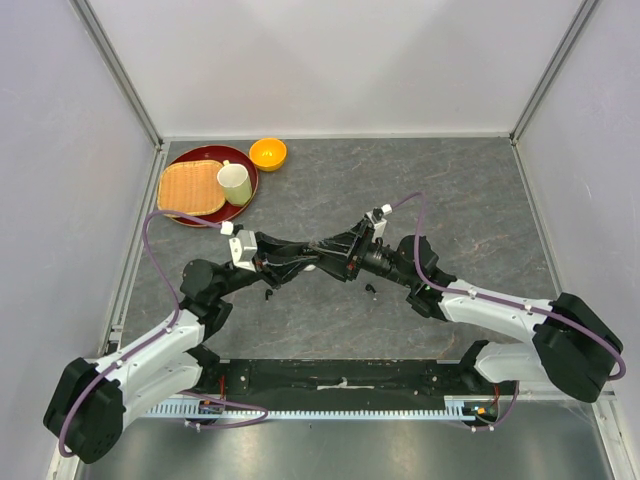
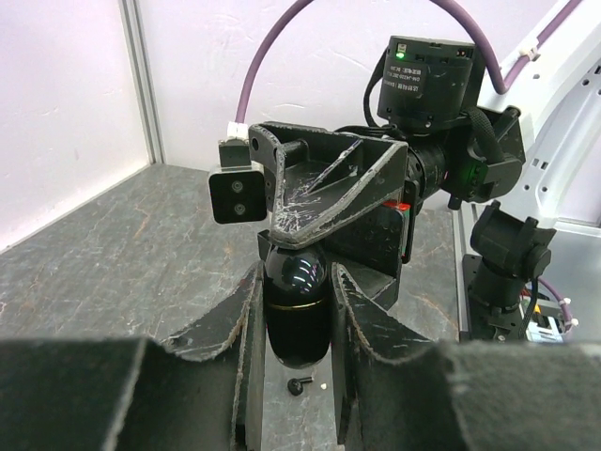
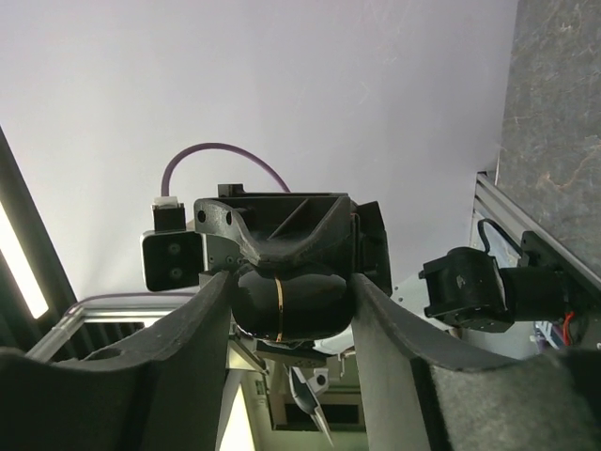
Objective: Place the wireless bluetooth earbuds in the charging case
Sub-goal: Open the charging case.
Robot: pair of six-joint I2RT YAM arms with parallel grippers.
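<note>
A glossy black pebble-shaped charging case (image 2: 297, 305) with a thin gold seam is held off the table between both grippers, and its lid looks closed. My left gripper (image 2: 296, 282) is shut on its sides. My right gripper (image 3: 291, 287) is shut on the same case (image 3: 300, 299) from the opposite end. In the top view the two grippers meet at the table's middle (image 1: 328, 252). One small black earbud (image 2: 300, 383) lies on the table below the case. Two small black earbuds (image 1: 268, 293) (image 1: 370, 290) show in the top view. A white object (image 1: 310, 266) shows partly under the grippers. I cannot make out any white earbuds.
A red round tray (image 1: 243, 205) at the back left holds a woven plate (image 1: 191, 188) and a pale cup (image 1: 235, 184). An orange bowl (image 1: 267, 153) stands to the right of it. Walls close the table in on three sides.
</note>
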